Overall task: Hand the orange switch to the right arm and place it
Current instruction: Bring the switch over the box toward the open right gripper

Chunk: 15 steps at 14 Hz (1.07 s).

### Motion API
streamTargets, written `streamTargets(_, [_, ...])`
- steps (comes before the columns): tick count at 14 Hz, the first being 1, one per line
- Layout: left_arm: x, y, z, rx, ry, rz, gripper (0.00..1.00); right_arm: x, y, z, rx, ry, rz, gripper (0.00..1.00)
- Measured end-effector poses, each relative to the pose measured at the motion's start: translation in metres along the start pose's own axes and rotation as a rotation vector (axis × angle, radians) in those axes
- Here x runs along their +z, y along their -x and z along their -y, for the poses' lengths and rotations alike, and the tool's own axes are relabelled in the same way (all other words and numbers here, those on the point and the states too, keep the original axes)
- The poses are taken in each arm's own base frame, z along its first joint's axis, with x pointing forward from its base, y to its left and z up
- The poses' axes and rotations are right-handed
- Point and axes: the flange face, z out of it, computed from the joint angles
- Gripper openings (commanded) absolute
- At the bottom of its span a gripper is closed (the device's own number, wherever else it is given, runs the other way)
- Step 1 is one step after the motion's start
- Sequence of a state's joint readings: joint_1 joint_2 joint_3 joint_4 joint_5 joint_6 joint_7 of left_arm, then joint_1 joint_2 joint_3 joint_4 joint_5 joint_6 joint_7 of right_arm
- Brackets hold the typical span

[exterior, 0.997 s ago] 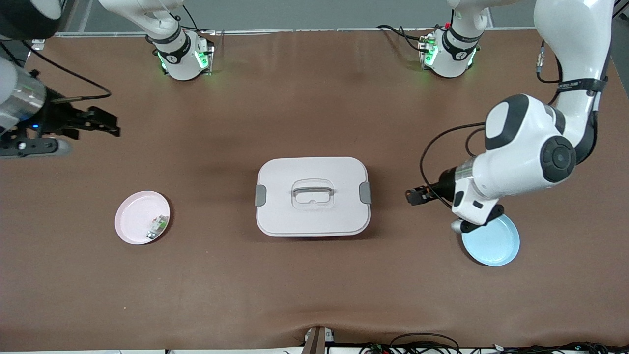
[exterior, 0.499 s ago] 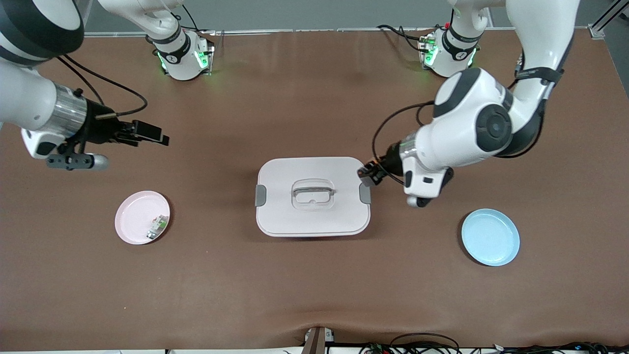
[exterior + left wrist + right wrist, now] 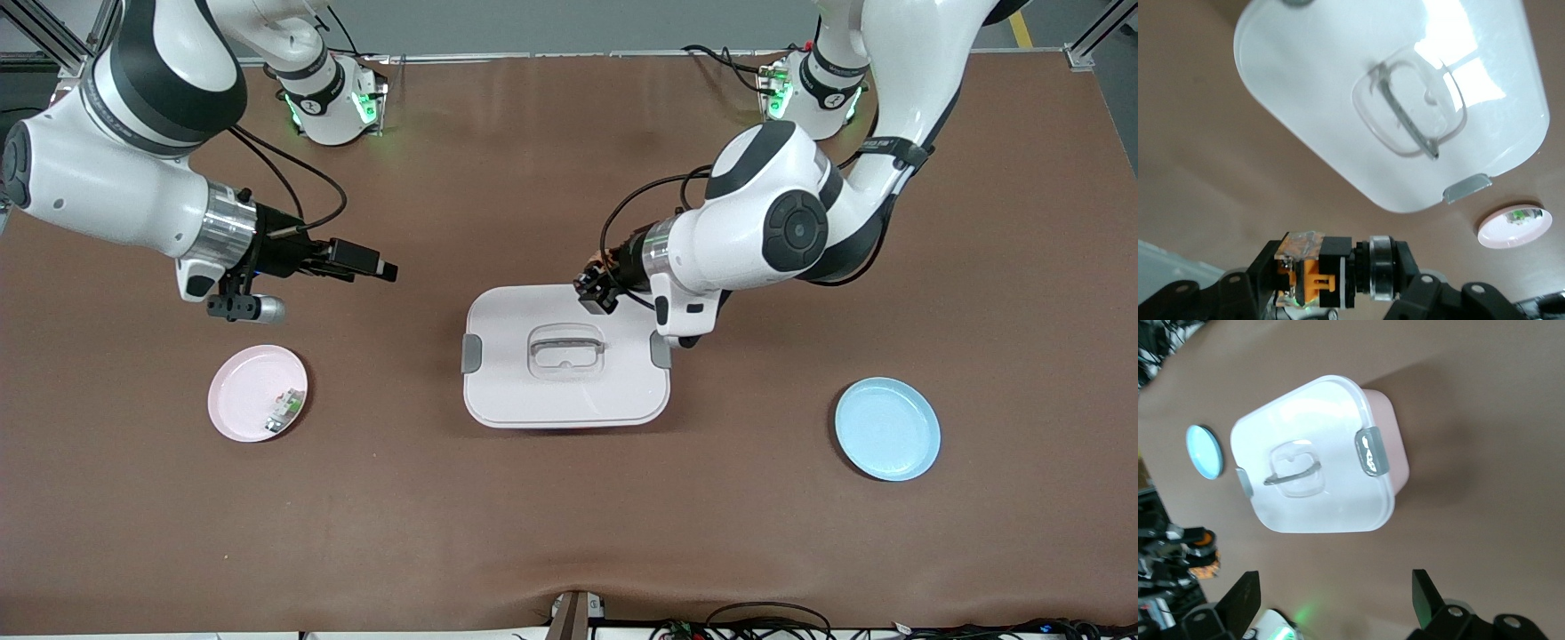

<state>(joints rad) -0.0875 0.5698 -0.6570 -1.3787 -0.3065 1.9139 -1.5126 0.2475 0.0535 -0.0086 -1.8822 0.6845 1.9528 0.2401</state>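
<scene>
both arms have swung inward: left gripper [image 3: 594,288], clenched on the orange switch [image 3: 1313,271], hangs at frame centre over the box [image 3: 498,391]; right gripper [image 3: 378,267], released, mid-left, should line up squarely before gripping.

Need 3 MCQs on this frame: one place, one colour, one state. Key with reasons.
1. The left claw is over:
A. the blue plate
B. the white box
C. the pink plate

2. The plate holding the green-and-white part is:
A. pink
B. blue
C. white

3. The right claw is:
A. shut on the switch
B. shut, nothing in it
C. open

Key: 1 B, it hangs over the white box edge. 2 A, the part lies on the pink plate. 3 C, its fingers stand wide apart; the orange switch sits in the left claw.
</scene>
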Motion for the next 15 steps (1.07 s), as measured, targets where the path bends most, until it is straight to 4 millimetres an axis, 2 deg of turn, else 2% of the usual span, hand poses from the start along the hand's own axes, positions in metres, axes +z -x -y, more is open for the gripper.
streamTargets(2, [0.004, 0.0, -0.004, -0.063, 0.019, 0.063, 0.0, 0.011, 0.011, 0.006, 0.029, -0.029, -0.024, 1.0])
streamTargets(4, [0.014, 0.007, -0.009, -0.111, 0.036, 0.082, 0.0, 0.026, 0.03, 0.027, 0.088, -0.069, -0.024, 1.0])
streamTargets(7, [0.04, 0.031, -0.015, -0.149, 0.066, 0.093, 0.0, 0.053, 0.066, 0.065, 0.138, -0.095, -0.059, 1.0])
streamTargets(9, [0.049, 0.036, -0.019, -0.176, 0.085, 0.1, 0.0, 0.071, 0.088, 0.079, 0.14, -0.091, -0.051, 1.0])
streamTargets(11, [0.055, 0.035, -0.021, -0.184, 0.09, 0.104, 0.0, 0.08, 0.093, 0.075, 0.15, -0.078, -0.038, 1.0])
streamTargets(15, [0.057, 0.035, -0.022, -0.187, 0.093, 0.107, 0.0, 0.087, 0.09, 0.06, 0.18, -0.064, -0.028, 1.0])
